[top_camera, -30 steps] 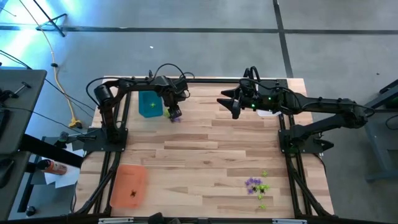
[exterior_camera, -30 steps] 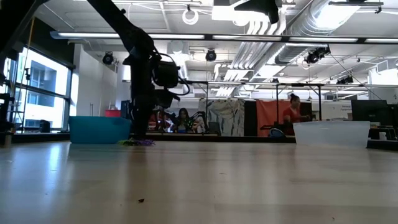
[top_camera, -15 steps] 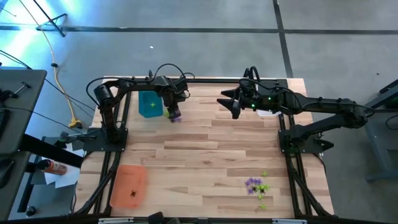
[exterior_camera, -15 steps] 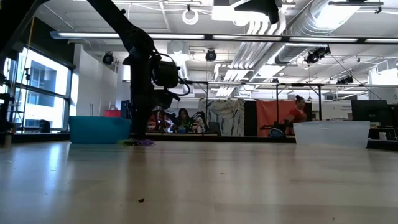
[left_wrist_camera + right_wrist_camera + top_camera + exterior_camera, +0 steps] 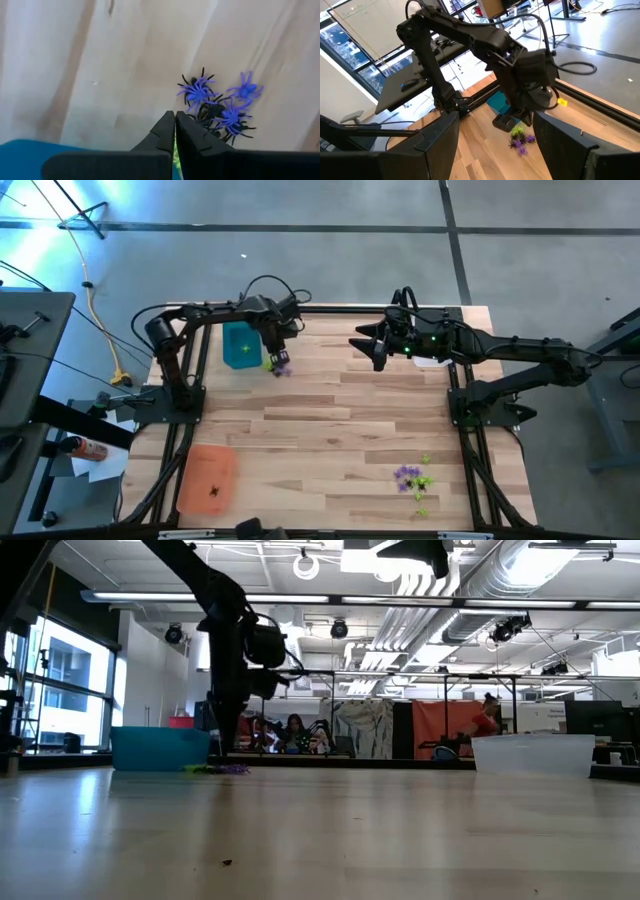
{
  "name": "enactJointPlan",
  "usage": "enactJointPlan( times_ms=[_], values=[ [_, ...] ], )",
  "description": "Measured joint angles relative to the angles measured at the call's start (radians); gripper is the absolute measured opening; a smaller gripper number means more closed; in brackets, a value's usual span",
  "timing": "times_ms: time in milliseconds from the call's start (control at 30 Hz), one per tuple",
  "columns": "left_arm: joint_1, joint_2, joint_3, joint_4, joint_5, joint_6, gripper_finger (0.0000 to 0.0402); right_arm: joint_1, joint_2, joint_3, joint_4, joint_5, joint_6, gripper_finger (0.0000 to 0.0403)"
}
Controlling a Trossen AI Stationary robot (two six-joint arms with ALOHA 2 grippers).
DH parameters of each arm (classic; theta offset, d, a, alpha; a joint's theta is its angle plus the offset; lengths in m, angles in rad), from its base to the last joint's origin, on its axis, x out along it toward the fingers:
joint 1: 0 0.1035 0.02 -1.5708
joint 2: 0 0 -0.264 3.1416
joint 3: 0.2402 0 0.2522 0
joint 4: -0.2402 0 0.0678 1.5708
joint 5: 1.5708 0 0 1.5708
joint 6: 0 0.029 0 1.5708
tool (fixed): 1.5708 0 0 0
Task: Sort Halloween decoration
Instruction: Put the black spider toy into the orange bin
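Our left hand (image 5: 174, 131) hangs pressed together just above a clump of purple spiders (image 5: 220, 102) beside the teal tray (image 5: 241, 346), holding nothing. Our right hand (image 5: 372, 347) waits spread across the worktop (image 5: 330, 430), clear of the work.

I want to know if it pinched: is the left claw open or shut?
Shut. The left gripper's dark fingers press together, a lime-green sliver behind, beside purple plastic spiders.
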Motion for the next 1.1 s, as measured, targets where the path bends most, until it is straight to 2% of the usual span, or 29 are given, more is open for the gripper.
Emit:
enactJointPlan(
  times_ms=[300,500,733,867,1100],
  values=[
    [-0.012,-0.014,0.0,-0.069,0.001,0.007,0.0007,0.0,0.0,0.0,-0.008,0.0,-0.008,0.025],
    [-0.047,-0.013,0.0,-0.055,-0.004,-0.019,0.0068,-0.001,0.0,0.0,-0.04,0.0,-0.009,0.025],
    [-0.081,-0.013,0.0,-0.057,-0.08,-0.063,0.0144,-0.003,0.028,0.001,-0.042,0.001,-0.009,0.025],
    [-0.083,-0.009,-0.021,-0.047,-0.089,-0.072,0.0162,-0.003,0.054,0.001,-0.037,0.0,-0.002,0.025],
    [-0.083,-0.007,-0.101,-0.033,-0.105,-0.072,0.0164,-0.003,0.065,0.0,-0.031,0.012,-0.007,0.025]
  ],
)
